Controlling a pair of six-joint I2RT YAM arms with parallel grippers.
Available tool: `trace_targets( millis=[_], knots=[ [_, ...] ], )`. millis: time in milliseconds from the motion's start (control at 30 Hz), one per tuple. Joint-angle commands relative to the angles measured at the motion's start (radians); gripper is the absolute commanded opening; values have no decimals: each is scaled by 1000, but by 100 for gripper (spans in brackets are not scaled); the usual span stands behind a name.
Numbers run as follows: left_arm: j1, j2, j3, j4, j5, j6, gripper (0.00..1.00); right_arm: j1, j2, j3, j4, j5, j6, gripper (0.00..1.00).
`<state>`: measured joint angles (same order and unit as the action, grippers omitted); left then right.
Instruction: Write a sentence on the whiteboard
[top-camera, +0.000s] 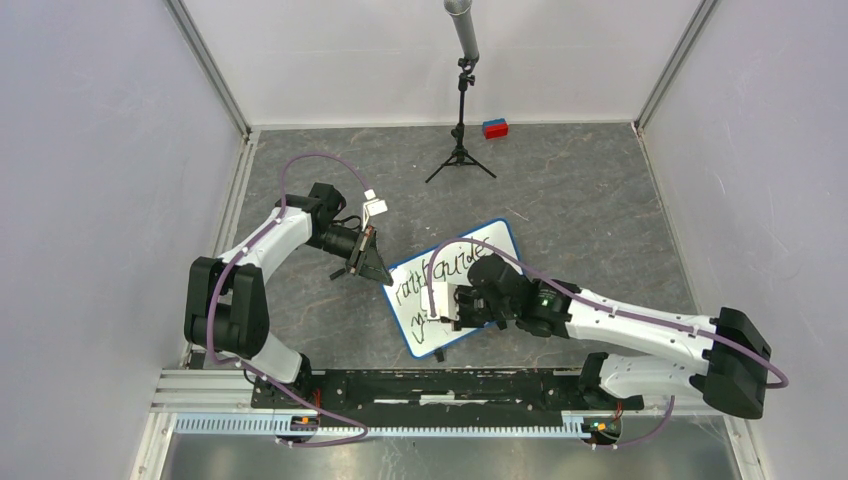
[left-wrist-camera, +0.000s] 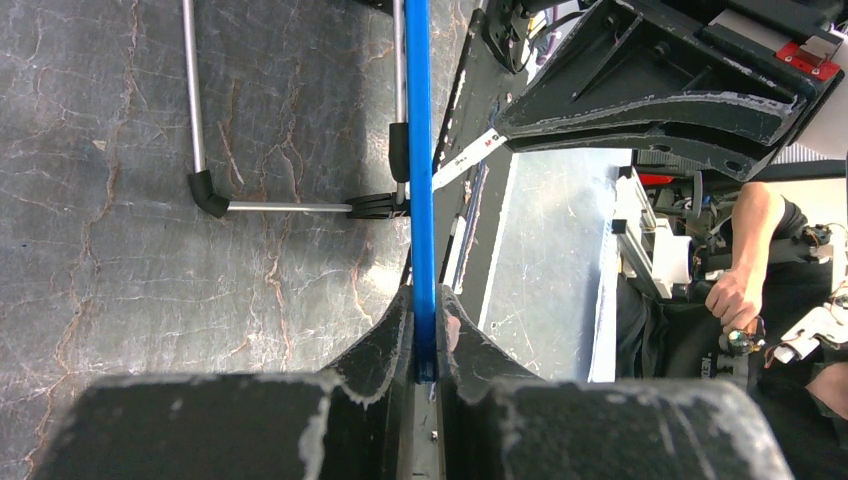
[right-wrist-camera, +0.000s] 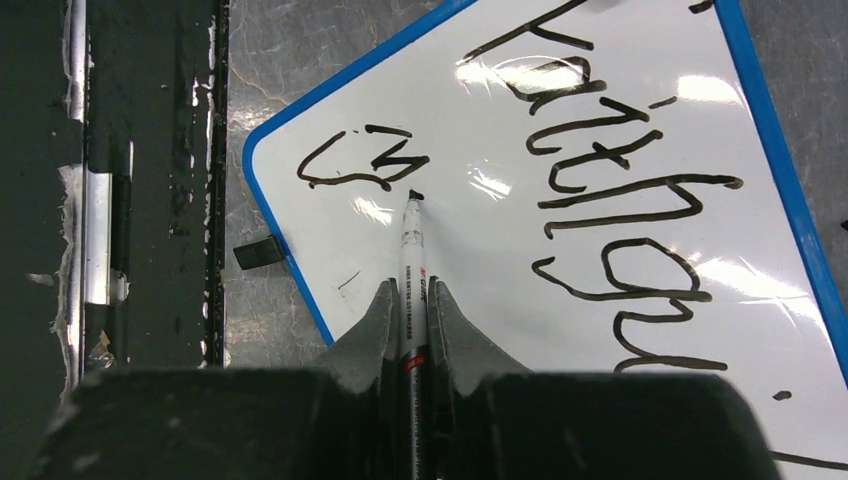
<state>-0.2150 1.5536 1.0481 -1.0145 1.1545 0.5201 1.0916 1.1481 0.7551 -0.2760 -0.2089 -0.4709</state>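
Observation:
The whiteboard (top-camera: 478, 262) with a blue rim lies tilted on the grey table, with black cursive text on it. My left gripper (top-camera: 378, 276) is shut on the whiteboard's blue rim (left-wrist-camera: 421, 200) at its left corner. My right gripper (top-camera: 447, 304) is shut on a white marker (right-wrist-camera: 411, 270) over the board's near end. The marker's black tip (right-wrist-camera: 415, 195) touches the board just below the few short strokes of the second line (right-wrist-camera: 362, 160). The first line (right-wrist-camera: 610, 190) reads roughly "Faith guide".
A black tripod (top-camera: 461, 140) with a grey pole stands at the back. A small red and blue block (top-camera: 495, 128) lies near the back wall. The black rail of the arm bases (top-camera: 440, 385) runs along the near edge. White walls close in on both sides.

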Motion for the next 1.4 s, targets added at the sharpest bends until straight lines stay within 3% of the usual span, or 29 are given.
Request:
trace_targets(
  millis=[0,600,933,1367],
  knots=[
    [-7,16,10,20,-26,57,2,1,25,21,31,0,2,0],
    [-7,21,12,20,-27,59,2,1,6,0,-65,6,-44,0],
    [-7,20,12,20,-27,58,2,-22,7,48,-31,79,-28,0],
    [-7,20,10,19,-24,60,2,-22,36,66,-3,26,-11,0]
  ],
)
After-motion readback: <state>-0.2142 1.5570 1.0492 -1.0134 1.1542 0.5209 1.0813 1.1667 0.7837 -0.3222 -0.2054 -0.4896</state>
